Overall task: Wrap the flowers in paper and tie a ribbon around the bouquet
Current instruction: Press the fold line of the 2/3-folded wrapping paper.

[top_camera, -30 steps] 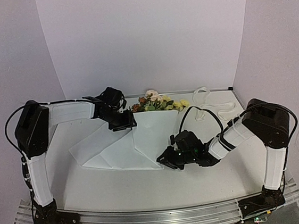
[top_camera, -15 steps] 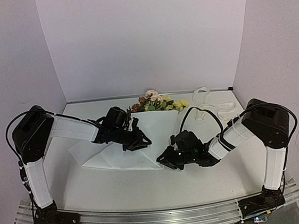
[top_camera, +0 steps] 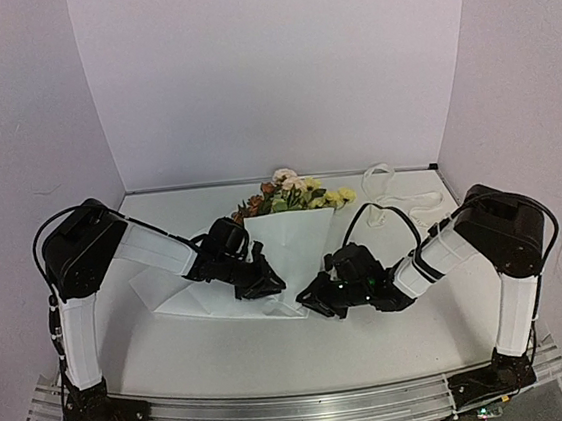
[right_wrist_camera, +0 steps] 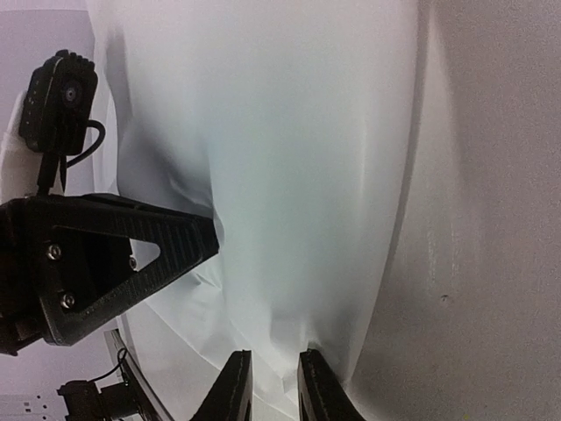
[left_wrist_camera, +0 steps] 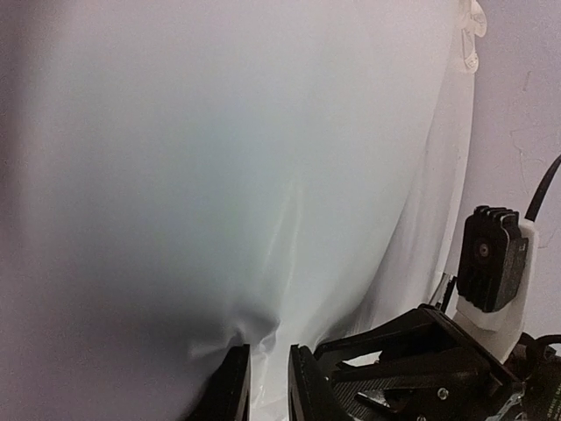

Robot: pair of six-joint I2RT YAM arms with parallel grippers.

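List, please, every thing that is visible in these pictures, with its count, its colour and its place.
flowers: one bunch, yellow, pink and cream with green leaves, at the paper's far edge.
paper: one sheet, white, folded, middle of the table.
ribbon: one, cream-white, loose at the back right.
table: one, white, under everything.
left gripper: one, black, pinching the paper.
right gripper: one, black, pinching the paper too.

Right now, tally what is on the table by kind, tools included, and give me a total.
flowers, one bunch: 1
paper, sheet: 1
ribbon: 1
tools, left tool and right tool: 2
Total: 5
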